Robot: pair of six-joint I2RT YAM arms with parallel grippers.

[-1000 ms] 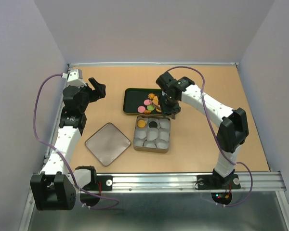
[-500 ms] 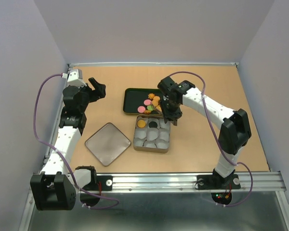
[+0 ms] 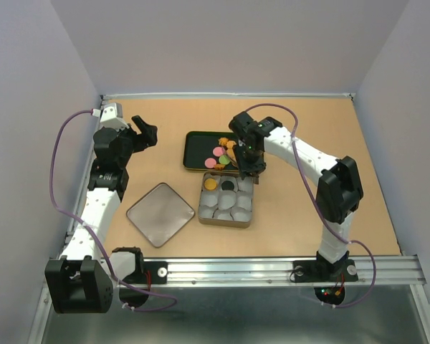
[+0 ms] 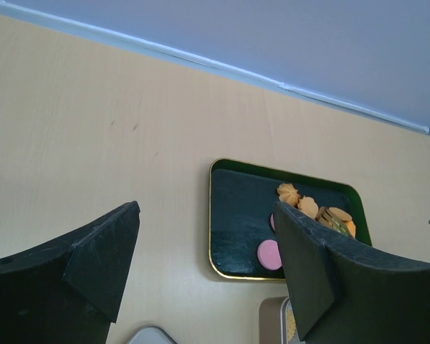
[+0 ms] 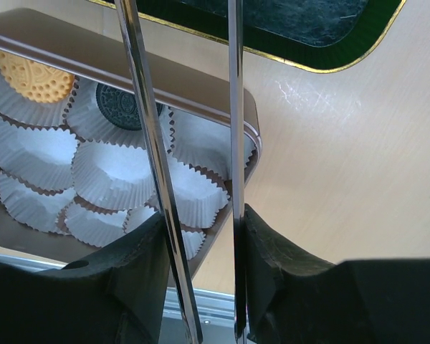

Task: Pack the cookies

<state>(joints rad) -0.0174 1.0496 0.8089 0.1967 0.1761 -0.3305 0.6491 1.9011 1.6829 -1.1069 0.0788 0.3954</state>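
The cookies lie in a pile of orange, pink and green pieces at the right end of a dark green tray. One orange cookie and one black cookie sit in paper cups in the tin. My right gripper hangs over the tin's far right corner, shut on steel tongs. The tong tips run out of the top of the right wrist view. Far to the left, my left gripper is open and holds nothing. Its view shows the tray and a pink cookie.
The tin's square lid lies flat left of the tin. Several white paper cups in the tin hold nothing. Walls close the table at the back and both sides; a metal rail runs along the near edge.
My right arm has shifted a little downward with the tongs, staying over the gap between tray and tin. The left arm has not moved.
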